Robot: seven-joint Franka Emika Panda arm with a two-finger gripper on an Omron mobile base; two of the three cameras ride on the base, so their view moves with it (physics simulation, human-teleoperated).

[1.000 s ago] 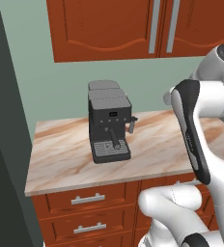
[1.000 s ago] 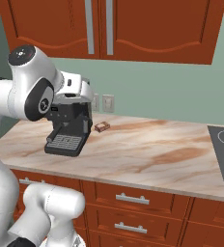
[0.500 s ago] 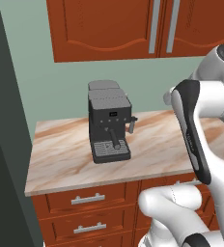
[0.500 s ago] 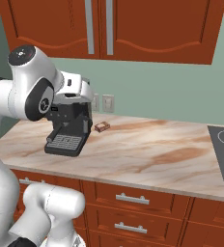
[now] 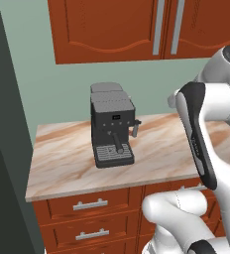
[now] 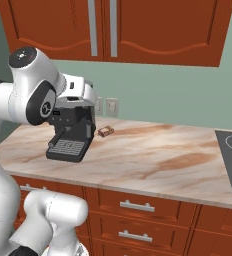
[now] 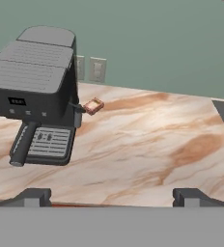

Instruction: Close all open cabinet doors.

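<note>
The gripper (image 7: 112, 195), jaws wide apart and holding nothing, hangs over the marble counter (image 7: 147, 144), well below the cabinet doors (image 6: 113, 27).

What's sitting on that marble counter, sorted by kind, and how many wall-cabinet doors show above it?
Coffee machine: 1
Small brown block beside the machine: 1
Cabinet doors, left and right, both looking shut: 2
Total: 4
</note>
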